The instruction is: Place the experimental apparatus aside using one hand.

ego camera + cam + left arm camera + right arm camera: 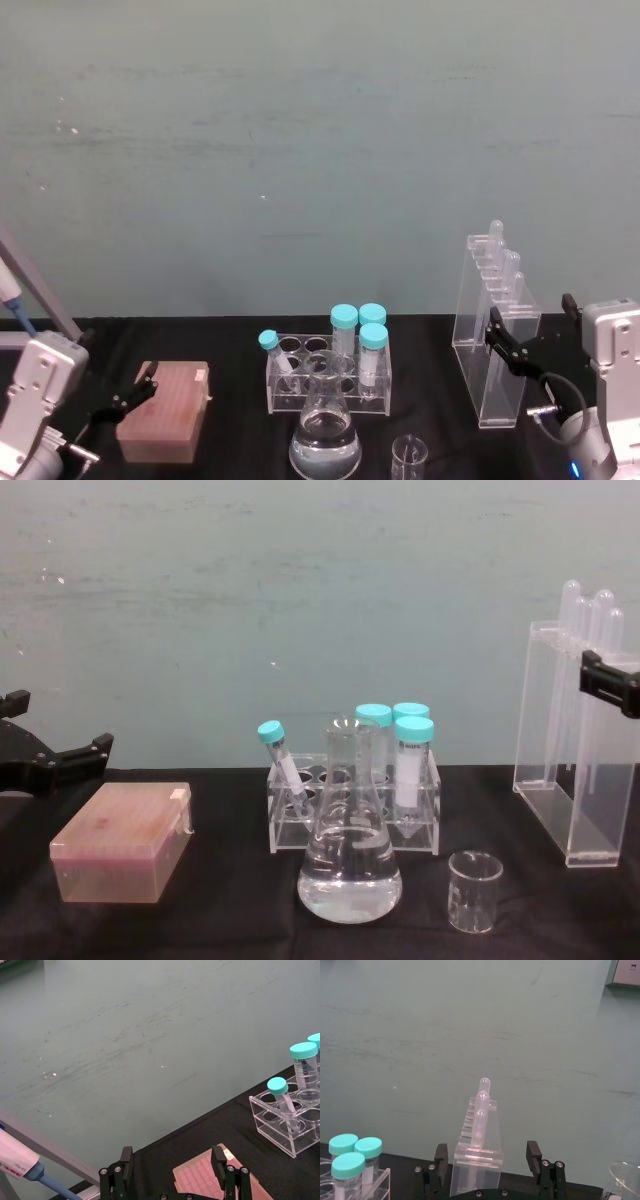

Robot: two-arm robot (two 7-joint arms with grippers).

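Progress was judged slight: nothing looked set aside. The right gripper (487,1152) was held with fingers open at the acrylic stand (560,750), at the right of the desk (230,910); no grip was made yet. The left gripper (172,1159) was parked, fingers open, by one pink box (120,840). One flask (350,850), one beaker (474,890) and one rack (280,395) with four capped tubes (413,755) were counted mid-desk.

The big clear cone-shaped glass flask (325,440) with clear liquid and the small clear glass beaker (410,462), by the table's (230,450) front edge, are cut off at the bottom in the head view. In the chest view the black right gripper (608,685) is cut off at the side and hides a bit of the tall clear plastic stand (560,800). The writing on the blue-capped tubes (413,765) is too small to read.
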